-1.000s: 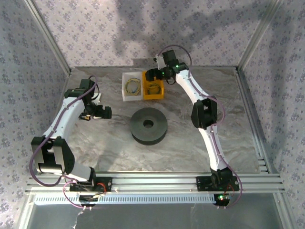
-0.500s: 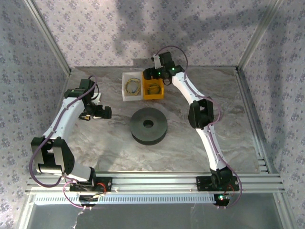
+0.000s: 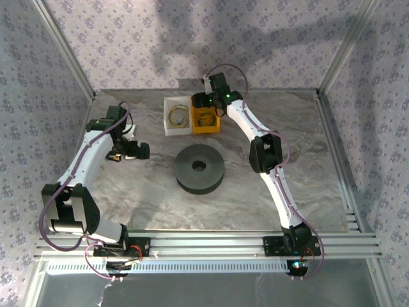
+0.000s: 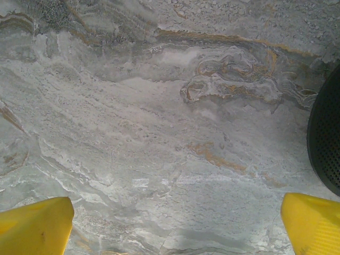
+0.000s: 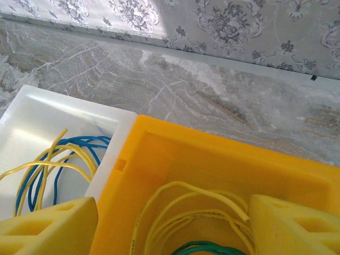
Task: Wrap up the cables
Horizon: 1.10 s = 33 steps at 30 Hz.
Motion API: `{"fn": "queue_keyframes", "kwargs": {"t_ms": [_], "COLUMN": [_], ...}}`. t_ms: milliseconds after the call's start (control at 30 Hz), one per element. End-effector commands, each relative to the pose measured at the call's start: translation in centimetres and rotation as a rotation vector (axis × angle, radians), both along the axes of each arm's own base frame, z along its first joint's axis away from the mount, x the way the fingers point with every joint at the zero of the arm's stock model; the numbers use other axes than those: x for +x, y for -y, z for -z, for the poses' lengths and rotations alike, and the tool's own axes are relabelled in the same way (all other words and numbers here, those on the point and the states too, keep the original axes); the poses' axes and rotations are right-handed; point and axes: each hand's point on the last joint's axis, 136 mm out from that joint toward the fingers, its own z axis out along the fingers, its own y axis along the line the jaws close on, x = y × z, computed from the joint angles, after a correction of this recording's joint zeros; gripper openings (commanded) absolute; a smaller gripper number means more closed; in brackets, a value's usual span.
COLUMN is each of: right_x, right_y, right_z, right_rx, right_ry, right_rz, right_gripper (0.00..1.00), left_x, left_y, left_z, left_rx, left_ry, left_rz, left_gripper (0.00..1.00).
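Left arm (image 3: 89, 157) and right arm (image 3: 281, 192): white shell links, black joint housings, black bases bolted down. A thick purple cable (image 3: 43, 220) loops along each arm. Small green indicator lights (image 3: 227, 97) are lit at the right arm's wrist and base. Left gripper (image 4: 172, 228) and right gripper (image 5: 170, 212): blunt, matte yellow wedge fingers (image 5: 48, 226). The right pair has moulded triangular recesses.
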Motion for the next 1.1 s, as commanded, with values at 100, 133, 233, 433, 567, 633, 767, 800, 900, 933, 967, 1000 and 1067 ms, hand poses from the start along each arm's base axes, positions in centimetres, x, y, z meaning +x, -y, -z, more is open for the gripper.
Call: {"fn": "queue_keyframes", "kwargs": {"t_ms": [100, 133, 233, 433, 567, 633, 767, 800, 900, 933, 967, 1000, 1067], "right_x": [0.4, 0.4, 0.5, 1.1, 1.3, 1.4, 1.3, 1.3, 1.1, 1.1, 1.0, 0.9, 0.6], "right_y": [-1.1, -1.0, -1.1, -0.7, -0.6, -0.6, -0.7, -0.7, -0.8, -0.8, -0.9, -0.9, -1.0], "right_z": [0.9, 0.8, 0.8, 0.8, 0.8, 0.7, 0.7, 0.7, 0.4, 0.2, 0.0, -0.2, -0.9], "right_rx": [0.065, 0.067, 0.072, 0.066, 0.078, 0.079, 0.061, 0.057, 0.056, 0.058, 0.058, 0.057, 0.052], "right_ry": [-0.014, -0.013, -0.01, 0.009, 0.014, 0.018, 0.028, 0.03, 0.03, 0.033, 0.035, 0.038, 0.047], "right_rz": [-0.018, -0.017, -0.018, 0.017, 0.029, 0.03, 0.022, 0.02, 0.011, 0.009, 0.006, 0.0, -0.012], "right_gripper": [0.65, 0.64, 0.59, 0.51, 0.43, 0.38, 0.29, 0.26, 0.2, 0.17, 0.16, 0.13, 0.09], "left_x": [-0.4, -0.4, -0.4, -0.4, -0.5, -0.6, -0.7, -0.7, -0.7, -0.7, -0.7, -0.7, -0.8], "left_y": [-0.3, -0.3, -0.3, -0.3, -0.4, -0.4, -0.4, -0.5, -0.5, -0.5, -0.5, -0.5, -0.6], "left_z": [-0.7, -0.7, -0.6, -0.6, -0.4, -0.3, -0.2, -0.2, -0.1, -0.2, -0.2, -0.2, -0.2], "left_rx": [0.008, 0.008, 0.007, 0.005, 0.007, 0.008, 0.008, 0.008, 0.008, 0.009, 0.008, 0.009, 0.01], "left_ry": [0.015, 0.012, 0.011, 0.01, 0.006, 0.005, 0.001, 0.003, 0.002, 0.002, 0.004, 0.004, 0.003], "left_rz": [0.012, 0.013, 0.013, 0.016, 0.016, 0.017, 0.016, 0.016, 0.015, 0.015, 0.015, 0.015, 0.015], "left_gripper": [1.0, 1.0, 1.0, 1.0, 1.0, 1.0, 1.0, 1.0, 1.0, 1.0, 1.0, 1.0, 1.0]}}
